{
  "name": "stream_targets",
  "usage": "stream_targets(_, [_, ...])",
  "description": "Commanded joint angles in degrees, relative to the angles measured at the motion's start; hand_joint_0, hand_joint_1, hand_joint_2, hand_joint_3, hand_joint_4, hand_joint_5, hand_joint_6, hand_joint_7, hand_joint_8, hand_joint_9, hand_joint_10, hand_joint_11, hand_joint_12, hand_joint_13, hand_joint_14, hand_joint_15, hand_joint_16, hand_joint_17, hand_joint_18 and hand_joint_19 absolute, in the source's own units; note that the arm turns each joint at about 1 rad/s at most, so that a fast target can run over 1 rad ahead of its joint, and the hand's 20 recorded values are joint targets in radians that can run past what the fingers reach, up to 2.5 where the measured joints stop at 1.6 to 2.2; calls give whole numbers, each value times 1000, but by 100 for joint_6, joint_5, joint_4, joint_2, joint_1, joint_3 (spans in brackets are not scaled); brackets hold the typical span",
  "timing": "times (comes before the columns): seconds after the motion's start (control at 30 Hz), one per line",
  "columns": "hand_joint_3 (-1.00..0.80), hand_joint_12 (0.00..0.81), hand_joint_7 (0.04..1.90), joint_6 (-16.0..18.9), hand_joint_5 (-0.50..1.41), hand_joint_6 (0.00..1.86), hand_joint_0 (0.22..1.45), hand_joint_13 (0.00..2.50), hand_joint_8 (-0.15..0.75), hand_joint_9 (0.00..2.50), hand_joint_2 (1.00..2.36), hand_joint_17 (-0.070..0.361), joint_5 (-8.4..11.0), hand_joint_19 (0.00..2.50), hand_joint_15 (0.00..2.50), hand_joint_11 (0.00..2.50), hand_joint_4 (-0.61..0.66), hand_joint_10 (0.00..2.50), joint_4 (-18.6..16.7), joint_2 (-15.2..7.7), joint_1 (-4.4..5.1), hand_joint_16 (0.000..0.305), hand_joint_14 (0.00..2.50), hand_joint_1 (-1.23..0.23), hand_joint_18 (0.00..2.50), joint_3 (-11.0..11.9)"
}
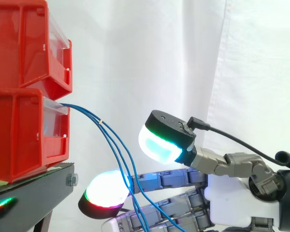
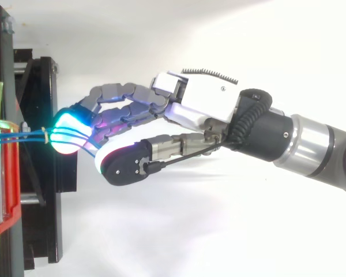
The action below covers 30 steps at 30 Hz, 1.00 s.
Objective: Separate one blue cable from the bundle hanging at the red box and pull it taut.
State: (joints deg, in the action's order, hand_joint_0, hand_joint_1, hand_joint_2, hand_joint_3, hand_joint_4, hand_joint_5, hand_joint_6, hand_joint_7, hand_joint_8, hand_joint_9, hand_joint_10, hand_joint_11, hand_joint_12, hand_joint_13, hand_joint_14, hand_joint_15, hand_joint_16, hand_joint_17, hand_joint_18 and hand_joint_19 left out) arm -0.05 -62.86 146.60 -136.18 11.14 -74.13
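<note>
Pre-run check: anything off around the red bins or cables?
Nothing stands out. Red bins sit squarely stacked on the black stand; blue cables hang slack, banded together, past the open hand.

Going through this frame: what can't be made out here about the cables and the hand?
- Lower ends of the blue cables: side view, cut off by the bottom edge.
- Where they start inside the lower red bin: side view, hidden by the bin's front.
- Their run past the fingertips: top view, hidden by the thumb's pad.
- Palm of the hand: side view, partly cut off by the bottom edge.
</note>
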Motion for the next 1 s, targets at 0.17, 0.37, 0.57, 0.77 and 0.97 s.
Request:
stream_targets(0.17, [-500,329,911,119,-193,503,530,696,253,609,1000,82,-16,330,362,374,204,11,-52,-5,20,36,14,-616,562,65])
stream_targets(0.37, [-500,327,906,312,-192,503,533,696,252,609,1000,81,-25,327,364,378,200,11,-52,-5,20,36,14,-619,566,65])
stream_targets(0.57, [-500,329,910,497,-189,503,533,700,254,614,1000,81,-16,330,366,380,198,11,115,-5,-24,36,14,-619,569,65])
stream_targets(0.77, [-500,328,929,743,-182,503,535,702,253,614,1000,81,-201,337,365,381,205,12,642,4,-42,36,14,-619,571,65])
stream_targets(0.97, [-500,325,966,822,-176,503,540,704,251,614,1000,80,-447,338,373,382,211,11,739,4,-51,36,14,-620,573,65])
